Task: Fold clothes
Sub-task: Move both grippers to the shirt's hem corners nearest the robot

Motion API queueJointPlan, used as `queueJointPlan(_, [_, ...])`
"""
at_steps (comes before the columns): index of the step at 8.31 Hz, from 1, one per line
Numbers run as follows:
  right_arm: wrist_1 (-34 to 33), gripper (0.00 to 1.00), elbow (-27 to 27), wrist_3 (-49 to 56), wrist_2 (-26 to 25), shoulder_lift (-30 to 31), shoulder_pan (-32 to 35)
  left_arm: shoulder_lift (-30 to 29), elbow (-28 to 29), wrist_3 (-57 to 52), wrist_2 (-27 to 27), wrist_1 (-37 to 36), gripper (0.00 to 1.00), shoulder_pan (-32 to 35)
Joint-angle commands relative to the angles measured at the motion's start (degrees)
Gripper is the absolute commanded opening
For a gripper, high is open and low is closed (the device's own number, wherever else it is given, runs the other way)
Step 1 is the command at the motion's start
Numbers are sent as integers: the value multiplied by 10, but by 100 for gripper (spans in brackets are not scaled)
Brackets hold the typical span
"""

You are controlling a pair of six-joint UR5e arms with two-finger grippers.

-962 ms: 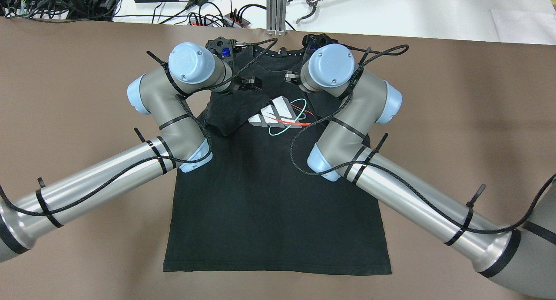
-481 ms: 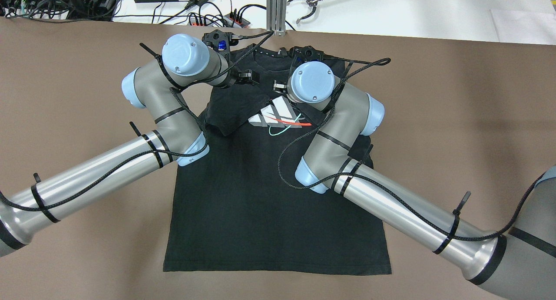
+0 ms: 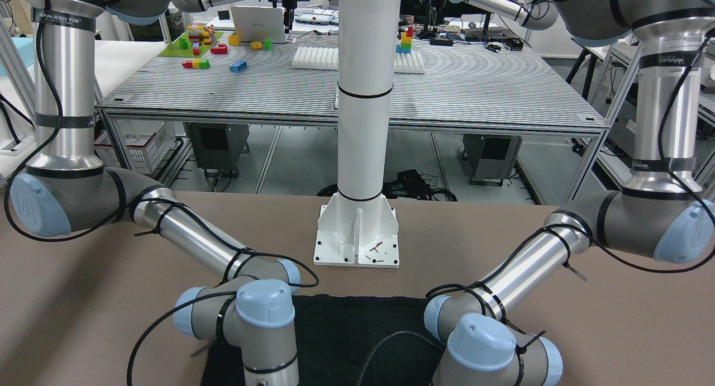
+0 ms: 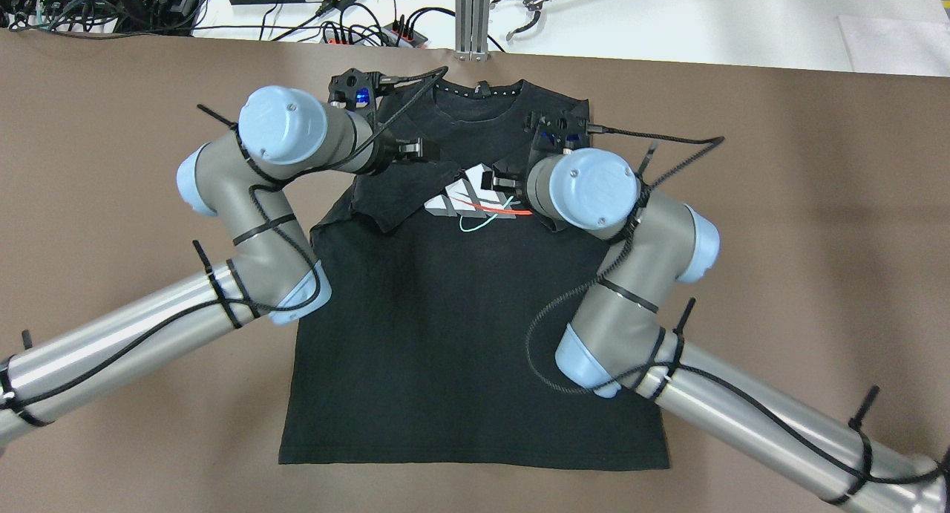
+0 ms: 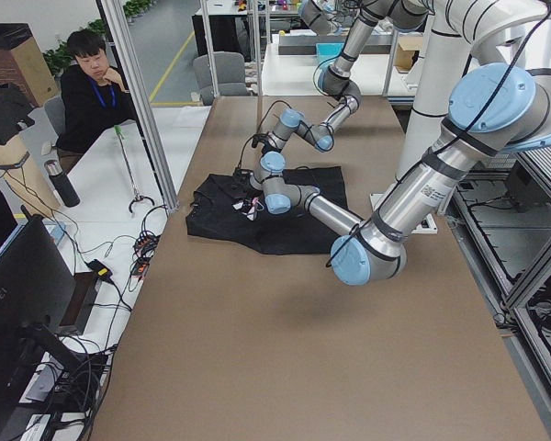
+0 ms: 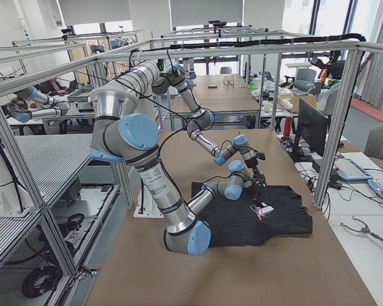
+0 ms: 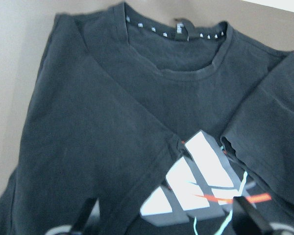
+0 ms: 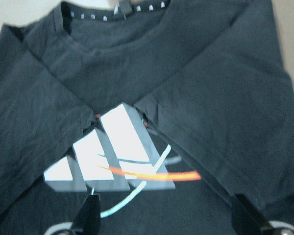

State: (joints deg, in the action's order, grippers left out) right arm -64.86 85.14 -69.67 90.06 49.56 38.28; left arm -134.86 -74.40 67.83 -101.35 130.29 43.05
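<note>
The left gripper point(image 7: 165, 219) hovers above the shirt's 10 o'clock sleeve, fingers wide, empty; the black T-shirt point(image 4: 460, 335) lies flat on the brown table point(image 4: 779, 201), collar at 12 o'clock, bearing a white three-bar logo point(image 4: 464, 194); the right gripper point(image 8: 167, 210) is equally wide, its arm hiding the 2 o'clock sleeve; cables point(image 4: 356, 30) lie at 11 o'clock; a monitor point(image 5: 18, 303) reads HUAWEI.

- Support: brown matte table point(image 4: 779, 201), flat top.
- On it: black fabric T-shirt point(image 4: 445, 335), spread flat, both sleeves folded inward.
- Also on it: white metal column base point(image 3: 357, 238), clear of the hem.
</note>
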Motion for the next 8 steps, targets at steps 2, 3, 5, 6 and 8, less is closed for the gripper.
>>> queueJointPlan(2, [-11,93,220,-155,-9,186,-106,184,-243,125,116,0,95,-143])
queueJointPlan(3, [-4,93,271,-198,-42,240,-147,228,-293,163,148,0,95,-185])
queueJointPlan(5, [-4,92,355,-301,-129,314,-250,330,-393,233,213,0,95,-273])
queueJointPlan(6, [14,91,359,-337,-178,328,-294,362,-419,264,256,0,95,-322])
queueJointPlan(8, [146,91,358,-353,-225,420,-336,389,-427,317,289,0,95,-378])
